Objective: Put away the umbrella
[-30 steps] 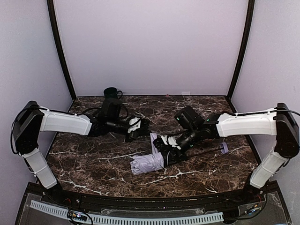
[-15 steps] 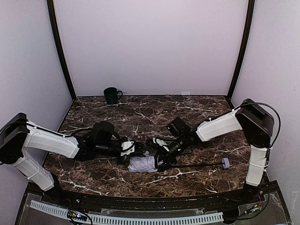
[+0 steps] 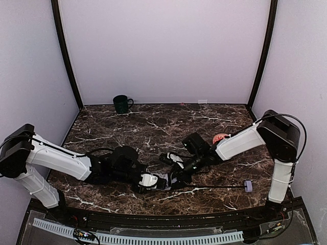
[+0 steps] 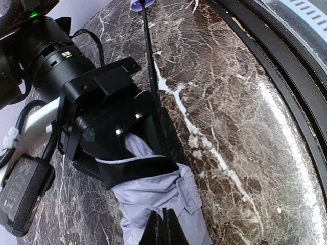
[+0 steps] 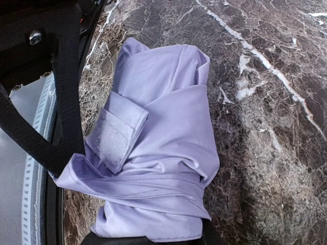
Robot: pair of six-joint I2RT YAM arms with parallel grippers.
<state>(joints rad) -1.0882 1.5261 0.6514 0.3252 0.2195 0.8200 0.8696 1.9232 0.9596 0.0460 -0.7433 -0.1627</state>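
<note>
Marble table (image 3: 153, 122), crumpled lavender umbrella (image 5: 153, 138), black shaft (image 3: 214, 187) extended, lavender handle (image 3: 248, 186)

My left pincer (image 3: 149, 181) has swung down from beside the mug (image 3: 121, 103) and now sits tight against my right pincer (image 3: 176, 174). The umbrella (image 5: 158, 143) bundle, plain from above before, is now mostly hidden under them. Its handle (image 3: 248, 186), out beyond my right pincer, has swung nearer my bases. Behind that pincer, a red-patterned bowl (image 3: 219, 138) has come into sight.
</note>
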